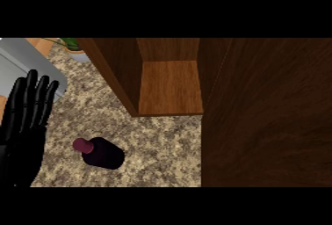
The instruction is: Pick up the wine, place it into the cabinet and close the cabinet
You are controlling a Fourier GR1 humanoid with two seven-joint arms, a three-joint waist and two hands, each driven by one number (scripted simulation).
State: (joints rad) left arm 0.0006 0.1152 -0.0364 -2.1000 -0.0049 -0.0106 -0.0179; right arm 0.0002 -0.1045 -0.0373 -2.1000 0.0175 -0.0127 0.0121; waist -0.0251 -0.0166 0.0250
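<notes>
A dark wine bottle (pixel 103 153) with a maroon cap stands on the speckled counter (pixel 162 145), seen from above. Behind it the wooden cabinet (pixel 170 85) stands open, its lighter shelf bare. The cabinet's dark open door (pixel 266 114) fills the right side of the view. My left hand (pixel 26 118) is at the left edge, fingers straight and up, resting a little to the left of the bottle and not touching it. My right hand does not show.
A grey appliance or sink edge (pixel 29 61) lies at the upper left behind my left hand. A potted plant (pixel 73 47) stands at the back beside the cabinet's left wall.
</notes>
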